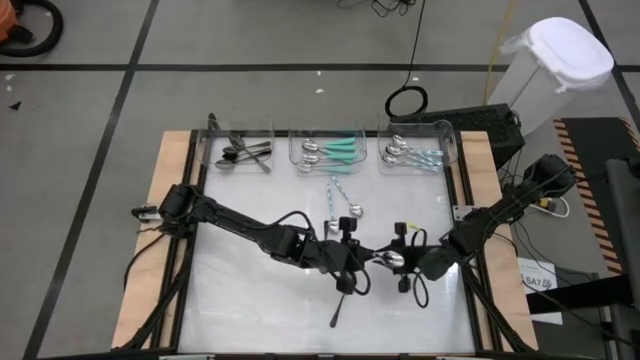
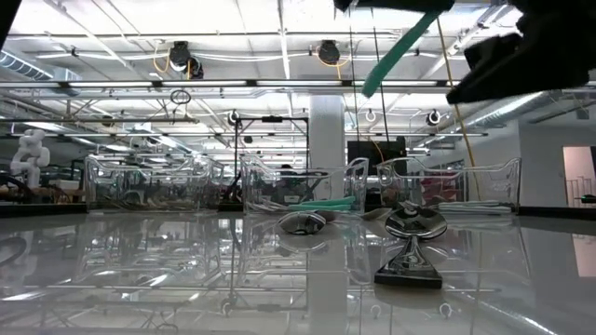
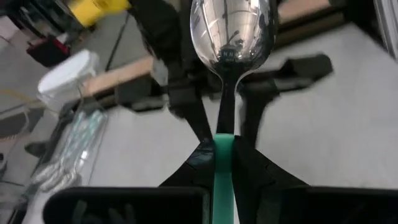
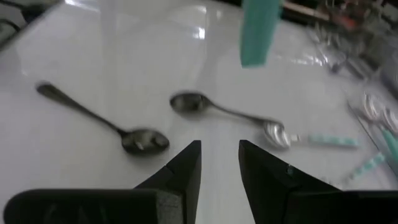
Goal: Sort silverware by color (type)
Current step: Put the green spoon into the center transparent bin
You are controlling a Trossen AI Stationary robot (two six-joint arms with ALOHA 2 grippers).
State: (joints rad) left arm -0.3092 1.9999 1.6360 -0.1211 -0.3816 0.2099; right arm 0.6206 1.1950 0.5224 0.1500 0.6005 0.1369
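A spoon with a shiny silver bowl [image 3: 233, 31] and a teal-green handle [image 3: 224, 162] hangs above the middle of the table, with my left gripper [image 1: 358, 255] shut on it. Its bowl [image 1: 390, 258] points toward my right gripper [image 1: 405, 264], which stands open just beyond it with nothing between its fingers [image 4: 219, 149]. Two dark spoons [image 4: 102, 118] [image 4: 217, 109] and two pale-blue-handled spoons [image 4: 311, 138] lie flat on the table. A dark spoon [image 1: 339, 305] lies toward the near edge. My left gripper pinches the spoon's teal handle [image 3: 224, 146] between its two fingers, close to where the handle meets the silver neck. The spoon lies along the fingers, bowl sticking out ahead. It is lifted clear of the table, and the handle's free end [image 2: 399, 54] slants down behind the fingers.
Three clear bins stand along the far edge: the left one [image 1: 240, 150] holds dark utensils, the middle one [image 1: 330, 150] teal-handled ones, the right one [image 1: 415, 152] pale-blue-handled ones. Pale-blue-handled spoons [image 1: 335, 190] lie in front of the middle bin.
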